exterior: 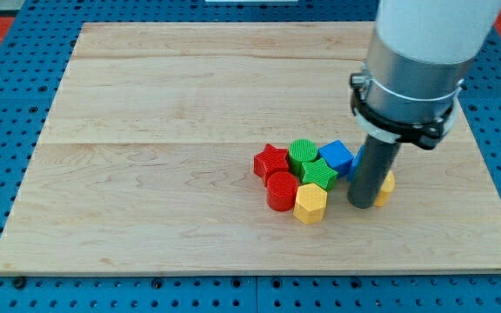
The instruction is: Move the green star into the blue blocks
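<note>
Just to the view's left of my tip (364, 203) sits the green star (319, 173), touching the blue cube (337, 156); a yellow block (386, 183) peeks out behind the rod; no pincer exists to open or close.

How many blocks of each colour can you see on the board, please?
Red: 2, star and cylinder
Green: 2, cylinder and star
Yellow: 2, hexagon and one partly hidden
Blue: 2, cube and one partly hidden
Total: 8

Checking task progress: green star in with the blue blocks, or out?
In: the green star touches the blue cube. My tip stands right of it. A second blue block is partly hidden.
</note>
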{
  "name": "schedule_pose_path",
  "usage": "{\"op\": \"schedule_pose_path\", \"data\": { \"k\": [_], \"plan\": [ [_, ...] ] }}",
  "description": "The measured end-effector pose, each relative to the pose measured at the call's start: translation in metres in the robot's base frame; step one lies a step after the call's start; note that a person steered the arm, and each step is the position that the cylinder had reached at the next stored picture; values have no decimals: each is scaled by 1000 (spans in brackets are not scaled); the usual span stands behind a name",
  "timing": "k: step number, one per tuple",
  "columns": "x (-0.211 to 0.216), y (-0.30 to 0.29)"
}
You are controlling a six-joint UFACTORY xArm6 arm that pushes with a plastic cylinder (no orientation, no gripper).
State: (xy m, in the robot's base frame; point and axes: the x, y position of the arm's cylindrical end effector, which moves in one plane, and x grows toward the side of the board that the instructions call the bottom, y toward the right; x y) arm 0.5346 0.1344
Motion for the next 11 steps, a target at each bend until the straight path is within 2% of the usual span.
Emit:
{"op": "schedule_pose_path", "data": {
  "k": [1, 2, 3, 4, 5, 6, 8, 11],
  "plan": [
    [-26, -16],
    [-22, -17],
    [17, -23],
    [24, -54],
    [4, -103],
    [-17, -101],
    [-25, -100],
    [-29, -54]
  ]
}}
